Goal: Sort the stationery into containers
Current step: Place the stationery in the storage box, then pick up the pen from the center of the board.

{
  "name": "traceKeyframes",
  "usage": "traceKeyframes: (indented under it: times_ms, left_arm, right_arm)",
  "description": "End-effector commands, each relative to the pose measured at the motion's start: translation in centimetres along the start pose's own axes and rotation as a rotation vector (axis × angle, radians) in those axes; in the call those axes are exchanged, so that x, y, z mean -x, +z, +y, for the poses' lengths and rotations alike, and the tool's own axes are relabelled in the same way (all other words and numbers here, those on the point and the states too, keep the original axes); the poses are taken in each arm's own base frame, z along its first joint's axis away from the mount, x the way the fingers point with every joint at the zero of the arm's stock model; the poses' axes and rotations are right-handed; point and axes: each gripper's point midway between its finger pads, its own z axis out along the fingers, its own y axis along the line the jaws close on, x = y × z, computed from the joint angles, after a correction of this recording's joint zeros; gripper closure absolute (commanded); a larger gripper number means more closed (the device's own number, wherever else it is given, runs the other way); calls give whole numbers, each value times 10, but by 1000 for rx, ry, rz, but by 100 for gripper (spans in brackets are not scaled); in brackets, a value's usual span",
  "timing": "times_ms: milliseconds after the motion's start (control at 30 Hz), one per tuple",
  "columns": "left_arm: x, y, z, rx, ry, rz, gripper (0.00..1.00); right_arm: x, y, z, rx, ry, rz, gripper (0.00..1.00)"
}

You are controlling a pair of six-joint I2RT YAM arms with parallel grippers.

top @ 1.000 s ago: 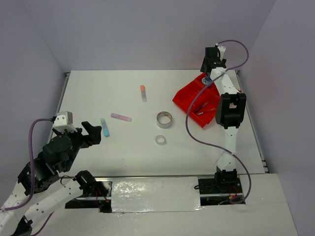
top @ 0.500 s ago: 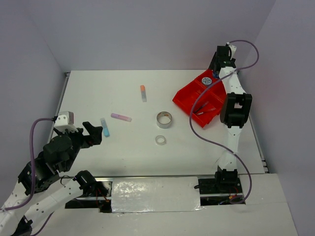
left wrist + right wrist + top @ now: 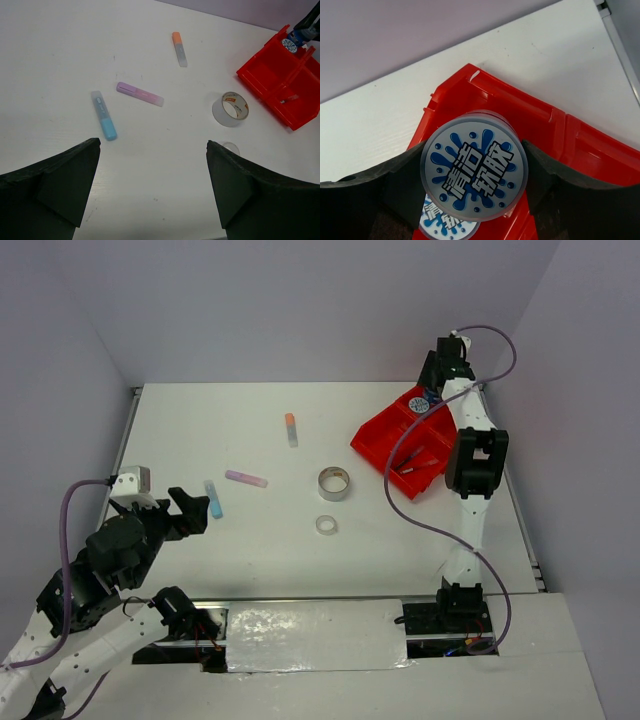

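1. The right gripper (image 3: 473,152) is closed on a round clear tub with a blue-and-white patterned lid (image 3: 474,175). Its two dark fingers (image 3: 390,192) press on opposite sides of this tub.
2. The held tub hangs over the far corner of the bright red plastic rectangular tray (image 3: 580,145). This tray stands on the far right part of the white table (image 3: 250,560) and is turned at an angle to the table edges.
3. A second round tub with the same lid (image 3: 445,227) lies in the tray below the held one and is partly hidden by it.
4. In the top view, some thin pens (image 3: 415,456) lie in a nearer compartment of the tray. I cannot tell how many there are.
5. The left gripper (image 3: 152,145) has its jaws wide apart and holds nothing. It hovers above the near left part of the table.
6. Just ahead of it lies a short blue tube (image 3: 104,122), flat on the table.
7. A short purple-pink tube (image 3: 140,94) lies near the blue one, but the two do not touch.
8. A short tube with an orange cap (image 3: 179,49) lies farther away, well apart from the other two.
9. The silvery tape roll (image 3: 230,108) lies between the tubes and the tray.
10. The small clear tape ring (image 3: 230,148) lies near the silvery roll on its near side, apart from it.
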Motion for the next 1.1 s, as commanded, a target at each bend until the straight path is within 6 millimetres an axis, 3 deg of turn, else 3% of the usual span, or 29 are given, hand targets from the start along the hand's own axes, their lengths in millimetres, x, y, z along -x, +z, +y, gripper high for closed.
traceKeyframes:
  times_ms: [0,100,200,300,333,567,667,733,767,867,900,967,1000,1033,1067]
  left_arm:
    - [8,-1,-5,-29,-13,-34,1]
    - [8,0,-6,-30,-10,-32,1]
    - [7,1,-6,-28,-8,-29,1]
    - [6,2,-7,-30,-2,-20,1]
    - [6,2,-8,-30,0,-20,1]
    - [4,4,-8,-25,4,-13,1]
    - [5,4,-6,-16,1,-15,1]
    - [6,4,-4,-2,-6,-19,1]
    - [5,4,0,25,-7,-21,1]
    - [9,6,20,152,-36,-41,1]
    - [8,4,27,189,-47,-33,1]
    - [7,6,33,236,-45,-30,1]
    - [8,8,31,229,-36,-28,1]
    - [6,10,29,223,-29,-22,1]
    - [4,12,25,205,-23,-10,1]
  right_arm:
    - [18,-1,11,37,-3,-54,78]
    - [18,-1,12,43,-2,-55,71]
    - [21,-2,13,44,0,-60,34]
    - [28,-7,13,44,11,-70,20]
    - [31,-10,13,46,17,-76,0]
    - [66,-41,20,89,52,-134,0]
    - [79,-71,33,157,92,-150,0]
    - [85,-93,57,241,100,-174,0]
    - [74,-119,88,314,75,-164,0]
    - [51,-165,150,484,-25,-167,0]
    - [32,-186,188,526,-99,-164,0]
    - [5,-197,225,555,-183,-125,0]
    - [-18,-212,256,589,-230,-95,0]
    - [-35,-206,268,566,-256,-55,0]
    - [-55,-212,289,579,-263,-25,0]
